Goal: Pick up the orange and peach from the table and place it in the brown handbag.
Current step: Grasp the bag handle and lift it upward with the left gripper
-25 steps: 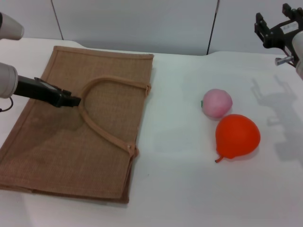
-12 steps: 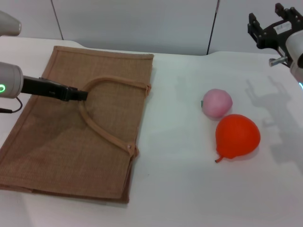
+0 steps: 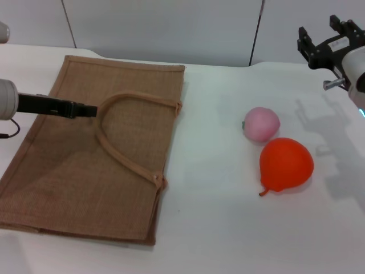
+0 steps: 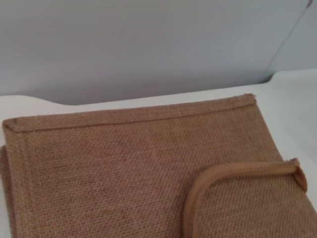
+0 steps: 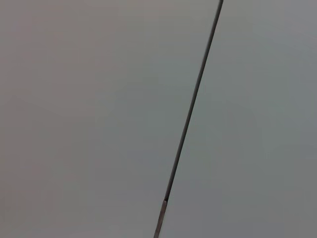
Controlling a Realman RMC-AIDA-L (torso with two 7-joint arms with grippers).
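My left gripper (image 3: 85, 109) has slid back toward the bag (image 3: 68, 188) handle (image 3: 122, 160), jaws part open; right gripper (image 3: 320, 41) jaws wide, fruit untouched.

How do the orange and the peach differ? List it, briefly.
The orange is bright red-orange and glossy; the peach is pale pink. The orange is larger, with a pointed end and small stem; the peach is round and smaller. The orange lies nearer the robot. Both rest on the white table, side by side.
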